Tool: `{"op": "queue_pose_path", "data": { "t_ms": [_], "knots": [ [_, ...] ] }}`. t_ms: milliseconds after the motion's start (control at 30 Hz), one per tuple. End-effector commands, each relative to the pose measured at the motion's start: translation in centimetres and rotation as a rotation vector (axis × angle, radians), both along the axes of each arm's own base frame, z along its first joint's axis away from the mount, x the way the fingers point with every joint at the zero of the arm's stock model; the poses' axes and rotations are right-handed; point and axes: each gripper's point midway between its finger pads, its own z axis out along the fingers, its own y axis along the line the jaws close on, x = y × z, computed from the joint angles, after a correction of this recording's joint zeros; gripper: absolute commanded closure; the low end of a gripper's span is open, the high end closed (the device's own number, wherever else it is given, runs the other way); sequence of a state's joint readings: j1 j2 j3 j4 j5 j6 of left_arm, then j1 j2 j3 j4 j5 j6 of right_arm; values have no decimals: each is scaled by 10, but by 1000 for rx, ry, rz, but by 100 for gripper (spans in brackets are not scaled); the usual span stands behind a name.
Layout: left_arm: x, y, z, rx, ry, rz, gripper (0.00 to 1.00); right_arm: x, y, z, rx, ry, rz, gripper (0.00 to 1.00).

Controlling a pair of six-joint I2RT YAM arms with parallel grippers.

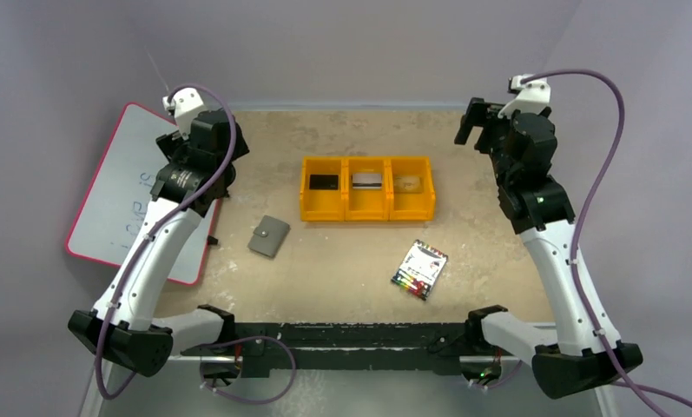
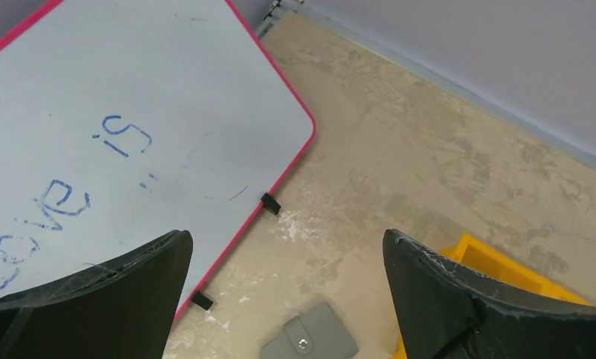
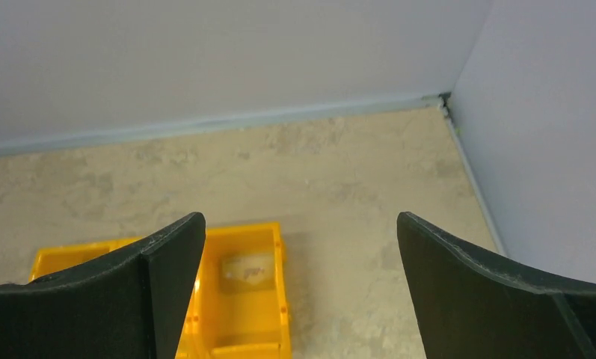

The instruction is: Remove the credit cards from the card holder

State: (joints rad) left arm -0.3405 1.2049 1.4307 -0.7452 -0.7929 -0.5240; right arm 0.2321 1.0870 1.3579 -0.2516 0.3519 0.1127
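The dark-grey card holder [image 1: 268, 235] lies folded shut on the table, left of centre; its snap tab shows in the left wrist view [image 2: 309, 342]. A black card [image 1: 324, 182], a silver-white card [image 1: 367, 181] and a pale beige card [image 1: 407, 183] each lie in one compartment of the yellow bin tray [image 1: 366, 212]. The beige card also shows in the right wrist view [image 3: 247, 271]. My left gripper [image 2: 287, 258] is open and empty, raised above the table beyond the holder. My right gripper [image 3: 300, 239] is open and empty, raised at the back right.
A red-rimmed whiteboard [image 1: 125, 195] with blue writing lies at the left under my left arm. A white pack of coloured crayons [image 1: 420, 268] lies near the front, right of centre. Grey walls close the table at the back and sides.
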Motion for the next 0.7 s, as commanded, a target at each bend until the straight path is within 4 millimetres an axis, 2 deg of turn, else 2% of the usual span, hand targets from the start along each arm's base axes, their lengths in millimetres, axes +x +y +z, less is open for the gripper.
{"op": "queue_pose_path", "data": {
  "t_ms": [0, 100, 200, 367, 500, 600, 667],
  "knots": [
    [-5, 6, -9, -72, -36, 20, 0, -14, 6, -29, 55, 45, 90, 0],
    [-11, 11, -30, -89, -2, 35, 0, -24, 10, -63, 97, 107, 148, 0],
    [-14, 6, -52, -119, 38, -20, 0, -34, 20, -98, 160, 173, 221, 0],
    [-16, -24, -99, -228, 111, -208, 0, -59, 45, -166, 284, 328, 360, 0],
    [-26, -45, -136, -303, 175, -336, 0, -81, 79, -204, 347, 436, 445, 1],
    [-33, -57, -154, -349, 187, -403, 0, -99, 99, -231, 386, 536, 438, 1],
    [-36, -65, -158, -385, 172, -448, 0, -114, 114, -247, 427, 584, 460, 1]
  ]
}}
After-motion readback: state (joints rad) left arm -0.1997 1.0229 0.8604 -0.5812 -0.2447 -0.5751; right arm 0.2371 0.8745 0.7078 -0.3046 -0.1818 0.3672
